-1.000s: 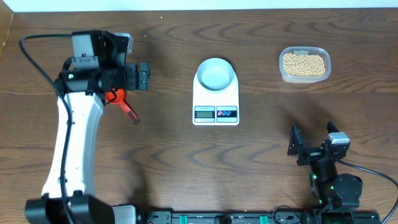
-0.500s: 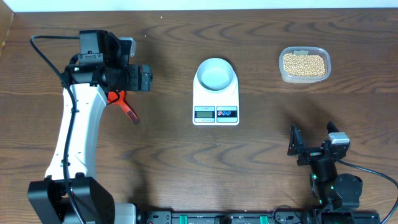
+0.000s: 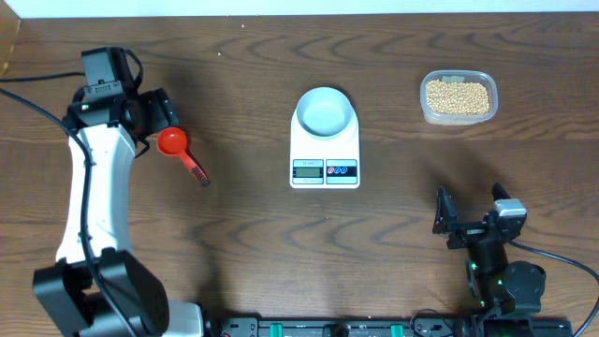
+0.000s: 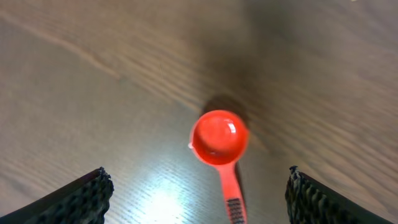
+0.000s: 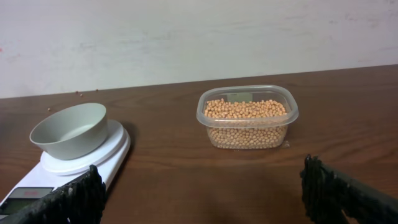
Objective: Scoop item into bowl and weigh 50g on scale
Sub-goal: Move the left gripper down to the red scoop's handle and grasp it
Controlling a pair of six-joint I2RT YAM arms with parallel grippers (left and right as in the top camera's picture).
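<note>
Directly below the left gripper [image 4: 198, 177], whose fingers [image 4: 78, 200] stand wide apart and hold nothing, a red measuring scoop [image 4: 219, 138] lies cup-up and empty on the wooden table [image 4: 93, 93], touched by neither finger. Well to its right, the pale bowl [image 3: 325, 110] sits empty on the white scale [image 3: 325, 170]. The tan beans [image 5: 245, 110] fill a clear plastic tub [image 5: 214, 124] at the far right. The right gripper [image 5: 202, 186] is held level and high near the table's front edge, fingers spread and empty, facing tub and bowl.
</note>
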